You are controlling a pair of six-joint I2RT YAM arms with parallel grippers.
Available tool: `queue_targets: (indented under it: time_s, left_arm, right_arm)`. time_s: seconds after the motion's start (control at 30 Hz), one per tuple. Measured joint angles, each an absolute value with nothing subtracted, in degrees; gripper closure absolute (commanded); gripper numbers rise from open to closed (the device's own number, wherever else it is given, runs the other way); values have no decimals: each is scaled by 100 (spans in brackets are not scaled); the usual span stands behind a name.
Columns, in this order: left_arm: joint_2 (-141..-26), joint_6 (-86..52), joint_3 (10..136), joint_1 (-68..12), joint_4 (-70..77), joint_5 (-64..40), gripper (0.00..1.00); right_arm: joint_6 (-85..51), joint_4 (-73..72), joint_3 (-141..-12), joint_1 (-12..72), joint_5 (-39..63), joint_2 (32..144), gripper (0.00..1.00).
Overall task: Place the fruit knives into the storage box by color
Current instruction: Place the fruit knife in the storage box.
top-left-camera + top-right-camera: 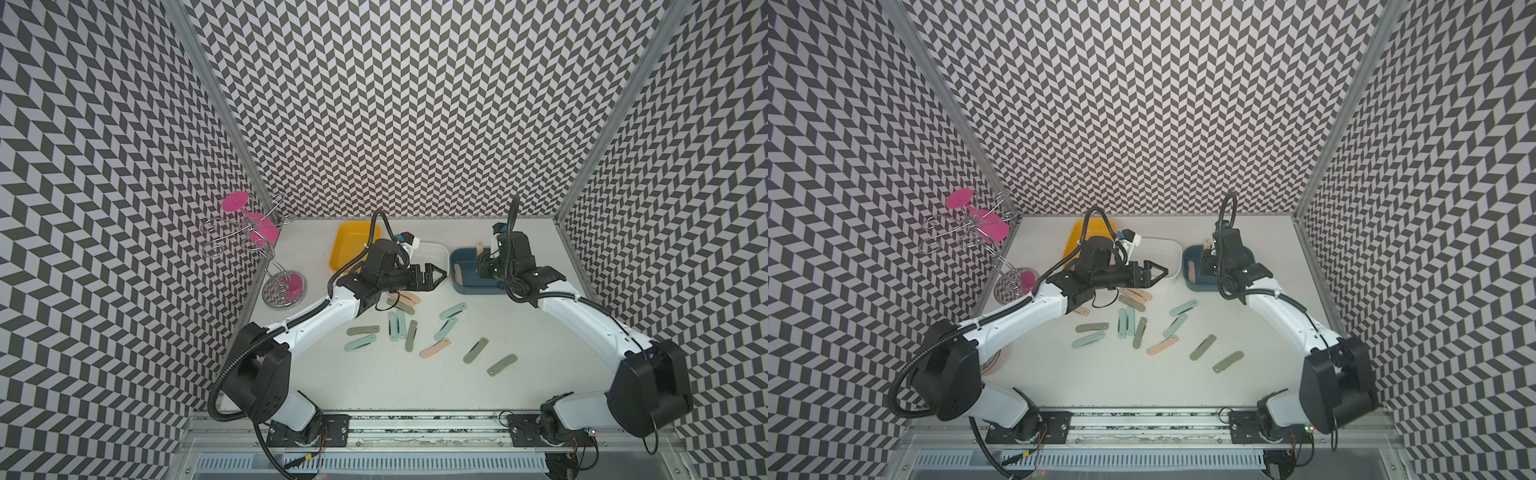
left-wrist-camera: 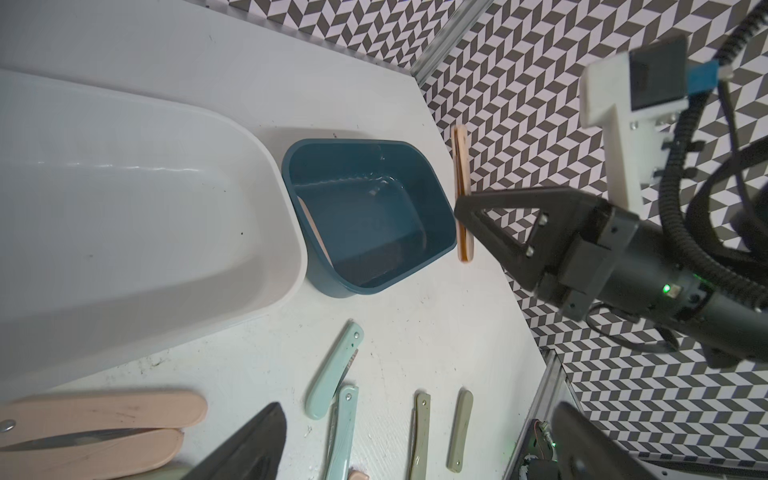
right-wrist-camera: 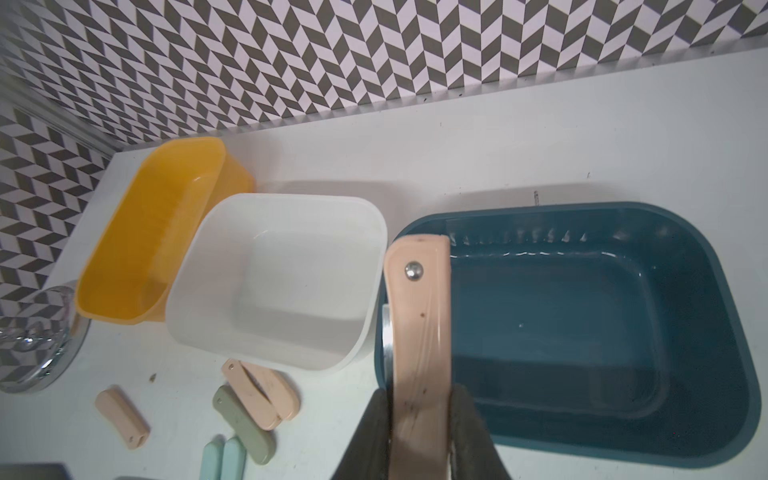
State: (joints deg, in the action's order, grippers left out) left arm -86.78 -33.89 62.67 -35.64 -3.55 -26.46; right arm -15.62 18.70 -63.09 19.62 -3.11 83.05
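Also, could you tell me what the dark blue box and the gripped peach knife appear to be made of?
The dark blue box looks like glossy moulded plastic: light glints along its inner wall. The gripped peach knife likely has a smooth plastic handle, with a shiny metal rivet and blade edge.

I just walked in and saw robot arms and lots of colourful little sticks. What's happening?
The robot is sorting by colour. Its right pincer is shut on a peach-pink fruit knife, held upright above the dark blue box, where another pink knife already lies. The left pincer is open and empty, hovering near the white box. The other knives, pink, mint and grey-green, lie scattered on the table.
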Motion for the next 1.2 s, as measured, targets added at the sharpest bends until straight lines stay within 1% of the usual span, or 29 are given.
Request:
queue_targets:
  time_s: [0.3, 0.57, 0.87, 1.2]
  left_arm:
    - [-8788, -3328, 6270, -3564, -445, -2696, 0]
    - [-8818, -3321, 6270, -3564, -475, -2707, 0]
    - [-8818, -3328, 6270, -3564, -480, -2727, 0]
    - [-8818, -3328, 6270, -3564, -480, -2733, 0]
  right_arm:
    - [-1100, 1905, -6973, 1682, -73, 9572, 77]
    - [-1000, 1925, -7140, 1632, 130, 10267, 76]
    - [-917, 1922, -7391, 1629, 200, 10868, 76]
    - [-915, 1876, -7491, 1559, 244, 11295, 77]
